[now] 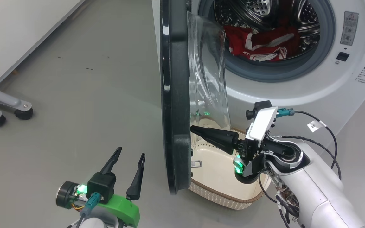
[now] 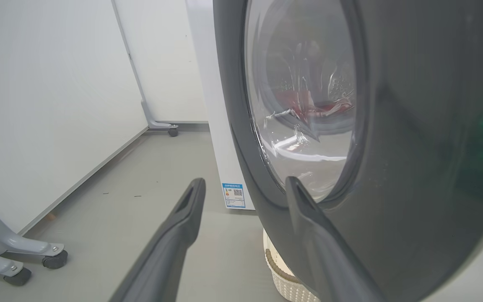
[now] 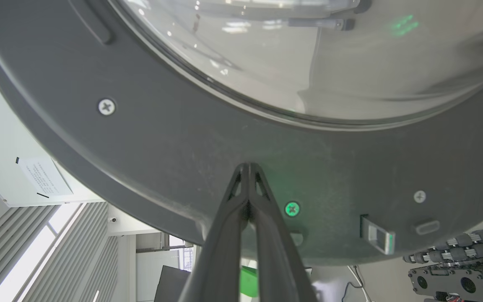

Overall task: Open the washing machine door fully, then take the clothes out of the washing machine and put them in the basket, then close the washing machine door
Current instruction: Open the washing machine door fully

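Observation:
The washing machine door [image 1: 174, 95] stands edge-on to my head camera, swung well away from the white washing machine [image 1: 296, 88]. Its clear glass bowl [image 1: 208, 72] bulges toward the drum. Red and white clothes [image 1: 261, 42] lie in the steel drum. The cream basket [image 1: 220, 177] sits on the floor under the opening, partly hidden by the door. My right gripper [image 1: 192, 128] is shut, its tips touching the door's inner rim [image 3: 245, 167]. My left gripper [image 1: 131, 152] is open on the door's outer side [image 2: 413, 147], holding nothing.
Grey caster legs [image 1: 8, 107] of a stand sit at the left on the grey floor. A white wall [image 2: 48, 105] runs along the left side. The washer has a blue label sticker [image 2: 234, 195] low on its side.

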You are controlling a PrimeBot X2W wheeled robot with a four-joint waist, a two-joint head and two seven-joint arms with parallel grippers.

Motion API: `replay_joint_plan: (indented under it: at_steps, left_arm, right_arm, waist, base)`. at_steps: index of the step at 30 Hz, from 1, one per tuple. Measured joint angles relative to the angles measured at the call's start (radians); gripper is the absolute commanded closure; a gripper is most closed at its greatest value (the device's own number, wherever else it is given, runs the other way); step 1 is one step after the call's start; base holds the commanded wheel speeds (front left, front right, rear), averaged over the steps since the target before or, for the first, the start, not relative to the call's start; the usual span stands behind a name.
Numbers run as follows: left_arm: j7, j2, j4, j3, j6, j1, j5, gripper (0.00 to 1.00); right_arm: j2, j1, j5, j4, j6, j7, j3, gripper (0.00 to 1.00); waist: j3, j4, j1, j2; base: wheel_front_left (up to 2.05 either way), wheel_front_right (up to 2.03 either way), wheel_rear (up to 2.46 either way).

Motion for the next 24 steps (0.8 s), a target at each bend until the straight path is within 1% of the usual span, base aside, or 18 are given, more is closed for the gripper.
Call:
replay_joint_plan:
  at_steps: [3, 7, 13, 17, 24]
  left_arm:
    - [0.0, 0.0, -0.002, 0.006, 0.0, 0.003, 0.0, 0.0]
    - [0.0, 0.001, -0.005, 0.015, 0.0, 0.014, 0.0, 0.0]
    - [0.0, 0.001, -0.012, 0.024, 0.005, 0.016, 0.0, 0.0]
    - [0.0, 0.001, -0.019, 0.039, 0.009, 0.017, 0.0, 0.0]
    - [0.0, 0.001, -0.026, 0.045, 0.009, 0.02, 0.0, 0.0]
  right_arm:
    - [-0.001, 0.001, 0.012, -0.004, 0.007, -0.02, 0.028, 1.0]
    - [0.002, 0.002, 0.021, -0.011, 0.007, -0.044, 0.056, 1.0]
    - [0.002, 0.005, 0.038, -0.014, 0.007, -0.091, 0.057, 1.0]
    - [0.004, 0.023, 0.053, -0.021, 0.007, -0.125, 0.039, 1.0]
    - [0.0, 0.082, 0.024, -0.051, 0.008, -0.226, -0.06, 1.0]
  waist:
    - [-0.004, 0.007, 0.0, 0.0]
    - [-0.004, 0.009, 0.0, 0.0]
    - [-0.001, 0.005, 0.0, 0.0]
    - [0.002, -0.003, 0.0, 0.0]
    - [0.009, -0.017, 0.0, 0.0]
  base:
    - [0.0, 0.0, 0.0]
    - [0.0, 0.0, 0.0]
    - [0.0, 0.0, 0.0]
    - [0.0, 0.0, 0.0]
    - [0.0, 0.0, 0.0]
